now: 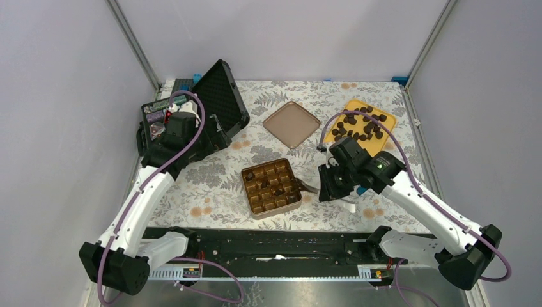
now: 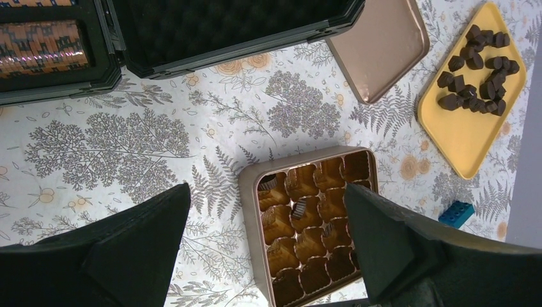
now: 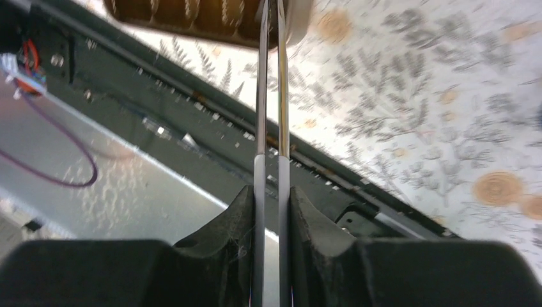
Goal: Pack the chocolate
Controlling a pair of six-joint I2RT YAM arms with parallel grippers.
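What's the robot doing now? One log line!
right claw: shut on tongs, tips at tin | left claw: open, near case | chocolate: mostly on tray

There is one golden tin (image 2: 248, 192) with sixteen compartments, four by four, one flat brown lid (image 2: 383, 45), one yellow tray (image 2: 460, 141), one open black case (image 2: 224, 25) and one pair of metal tweezers (image 3: 271, 96). About eighteen chocolate pieces (image 2: 476, 61) lie on the tray; the tin holds a few more, their exact number is not clear

left gripper (image 2: 266, 192) wide, right gripper (image 3: 268, 192) pinched
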